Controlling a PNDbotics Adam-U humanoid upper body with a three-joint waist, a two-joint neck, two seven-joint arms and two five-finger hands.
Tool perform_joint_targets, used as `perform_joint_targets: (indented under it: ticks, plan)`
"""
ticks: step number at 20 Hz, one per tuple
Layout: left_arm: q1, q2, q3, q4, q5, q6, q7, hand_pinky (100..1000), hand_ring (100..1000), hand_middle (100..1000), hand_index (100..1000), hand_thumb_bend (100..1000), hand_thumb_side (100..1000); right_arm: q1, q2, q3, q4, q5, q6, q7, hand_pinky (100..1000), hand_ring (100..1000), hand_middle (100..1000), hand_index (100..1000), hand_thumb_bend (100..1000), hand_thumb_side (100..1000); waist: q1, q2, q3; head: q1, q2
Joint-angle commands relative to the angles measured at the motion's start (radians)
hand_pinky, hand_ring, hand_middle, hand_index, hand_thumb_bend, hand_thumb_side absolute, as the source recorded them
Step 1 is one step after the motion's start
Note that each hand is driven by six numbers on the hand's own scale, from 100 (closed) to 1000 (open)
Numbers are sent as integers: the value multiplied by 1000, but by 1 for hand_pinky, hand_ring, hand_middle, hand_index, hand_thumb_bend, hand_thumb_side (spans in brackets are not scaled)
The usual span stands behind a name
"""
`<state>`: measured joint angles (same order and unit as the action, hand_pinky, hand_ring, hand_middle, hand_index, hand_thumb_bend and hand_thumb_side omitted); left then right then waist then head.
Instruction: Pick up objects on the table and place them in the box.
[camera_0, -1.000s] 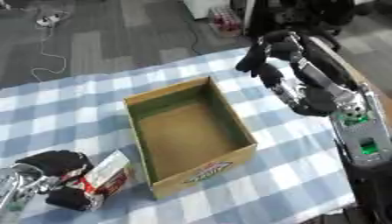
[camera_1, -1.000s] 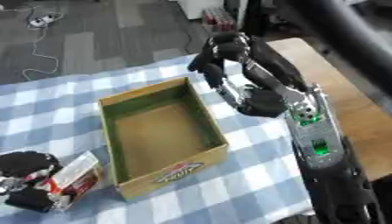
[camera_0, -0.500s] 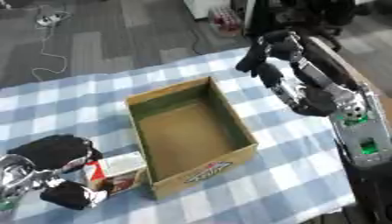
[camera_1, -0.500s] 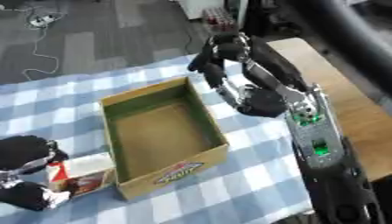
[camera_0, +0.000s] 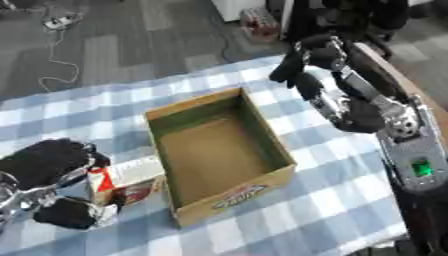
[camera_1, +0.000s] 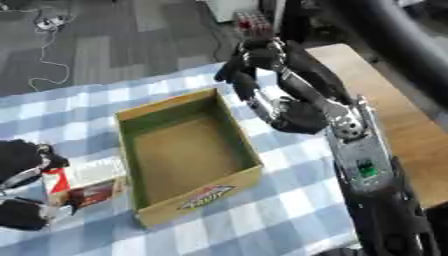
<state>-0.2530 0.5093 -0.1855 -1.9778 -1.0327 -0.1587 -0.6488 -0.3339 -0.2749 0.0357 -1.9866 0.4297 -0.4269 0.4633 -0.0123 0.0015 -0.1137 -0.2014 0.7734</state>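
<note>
An open cardboard box (camera_0: 219, 150) stands in the middle of the blue-checked table (camera_0: 332, 200), and nothing shows inside it. My left hand (camera_0: 48, 167) at the lower left is curled round a small red and white carton (camera_0: 127, 180), which it holds above the table beside the box's left wall. Beyond the box's far right corner hangs my right hand (camera_0: 306, 62), raised above the table with relaxed fingers and holding nothing.
My right forearm (camera_1: 350, 135) runs down the right side of the table. A wooden surface (camera_1: 394, 100) lies to the right. Grey floor with a white cable (camera_0: 52, 35) lies beyond the far edge.
My left hand has closed on the carton and lifted it beside the box's left wall. The right hand has not moved.
</note>
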Motion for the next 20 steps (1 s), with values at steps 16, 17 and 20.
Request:
perform_joint_targets:
  ticks: [16,17,20]
  plan:
    - [-215,0,-273,376,18,-331,280,978,913,953,1000,296,1000,-29,3,13,-13,-34,-17,17,390,442,516,683,100,1000,6,-5,-39,10,-31]
    - [-216,-7,-269,397,8,-359,255,1000,938,967,1000,310,1000,-30,4,13,-13,-35,-17,18,390,443,516,683,100,1000,6,-5,-39,9,-31]
    - [-202,-6,-243,411,15,-400,238,1000,932,960,1000,292,1000,-31,3,13,-13,-36,-18,20,390,443,516,683,100,1000,7,-5,-38,-3,-31]
